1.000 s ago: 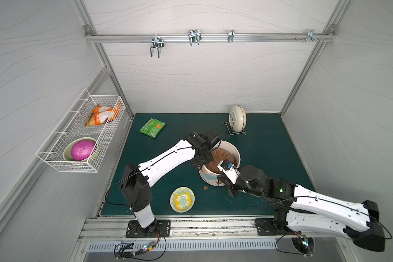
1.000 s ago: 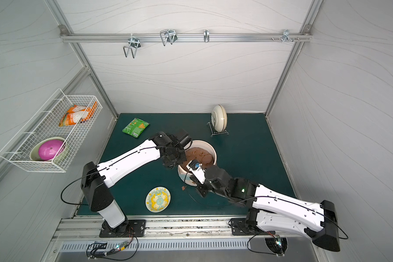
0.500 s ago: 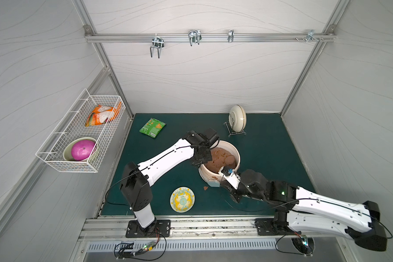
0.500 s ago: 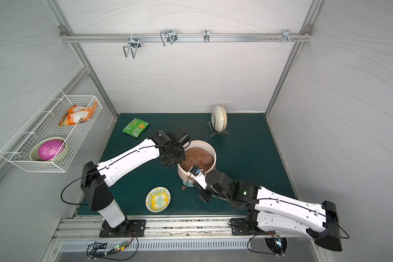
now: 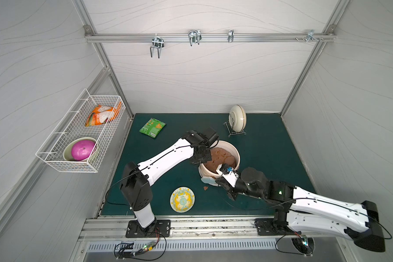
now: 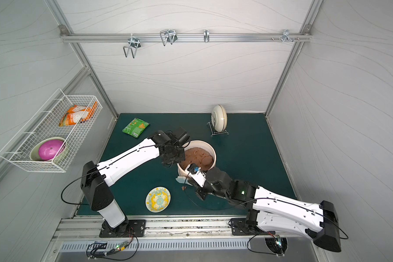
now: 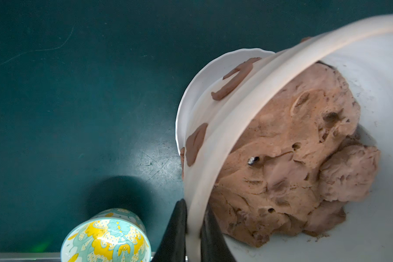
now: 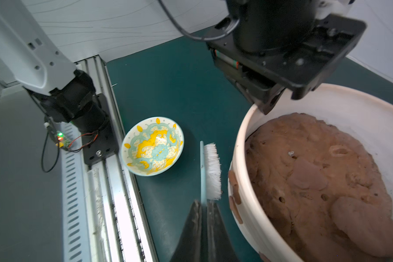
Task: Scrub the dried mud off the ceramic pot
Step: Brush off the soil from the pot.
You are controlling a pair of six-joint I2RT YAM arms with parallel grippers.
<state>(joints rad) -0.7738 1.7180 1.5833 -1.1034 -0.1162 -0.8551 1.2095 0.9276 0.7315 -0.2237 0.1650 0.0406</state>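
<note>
The ceramic pot (image 5: 235,151) (image 6: 212,151) is cream-white and stands mid-mat, filled with a lumpy brown soil mass (image 5: 220,156). My left gripper (image 7: 194,204) (image 5: 201,158) is shut on the pot's rim (image 7: 236,108), one finger outside and one inside. Reddish-brown patches of dried mud (image 7: 195,143) (image 8: 234,183) cling to the outer wall, and one flake (image 5: 206,188) lies on the mat. My right gripper (image 8: 204,203) (image 5: 218,181) is shut on a pale blue brush (image 8: 210,170) (image 5: 208,180). Its white bristles face the pot's near wall, close beside the mud.
A yellow-patterned bowl (image 5: 182,199) (image 8: 153,146) lies in front of the pot, near the front rail (image 8: 100,170). A cream gold-rimmed bowl (image 5: 237,121) stands on a rack at the back. A green packet (image 5: 152,127) lies back left. A wire basket (image 5: 82,133) hangs on the left wall.
My right gripper has drawn the brush slightly lower along the pot's near wall. The left gripper has kept its hold on the rim.
</note>
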